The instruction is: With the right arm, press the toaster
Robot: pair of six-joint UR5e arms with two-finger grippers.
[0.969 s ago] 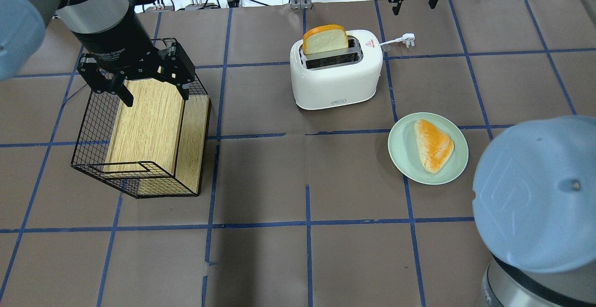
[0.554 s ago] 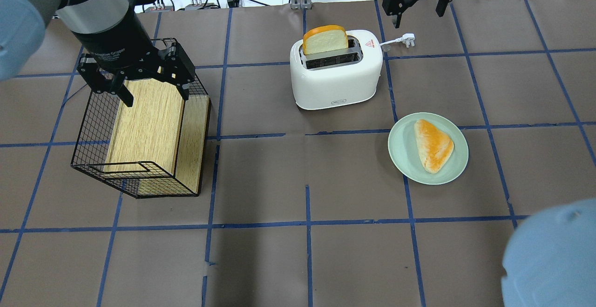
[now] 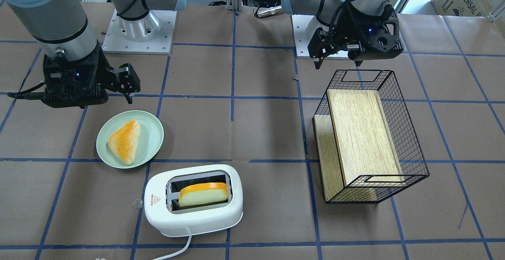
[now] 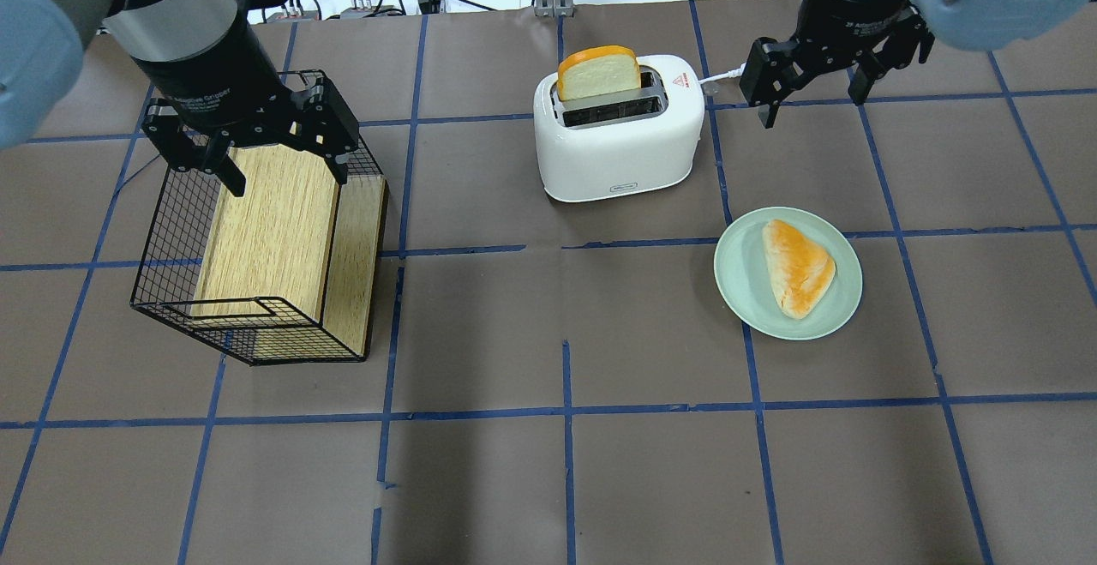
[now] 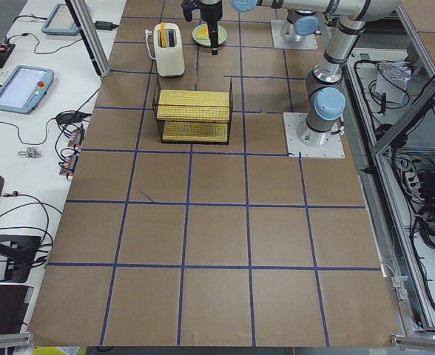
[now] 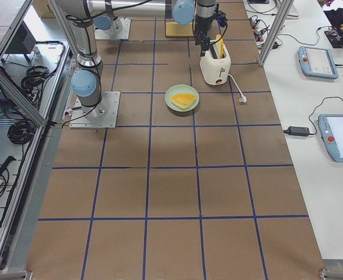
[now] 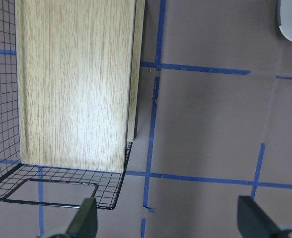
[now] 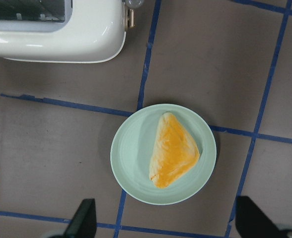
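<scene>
The tabletop (image 4: 480, 479) carries, from big to small, a wire basket (image 4: 257, 231) with wooden boards, the toaster (image 4: 617, 141), a green plate (image 4: 737, 291) with a pastry (image 4: 797, 265), and a bread slice (image 4: 598, 72) standing tall in the toaster's far slot. The toaster sits near the far middle of the tabletop, its red-triangle end facing the right arm's side.

The right tool (image 4: 810, 89) hangs over the plate, its fingers spread and holding nothing. The left tool (image 4: 257, 149) hovers over bare table just right of the basket, also spread and empty.

To press well, the right tool probably needs to come in over the small clear knob (image 8: 132, 4) at that end, line one fingertip squarely above it, then push straight down, so the light toaster does not slide or tip.
</scene>
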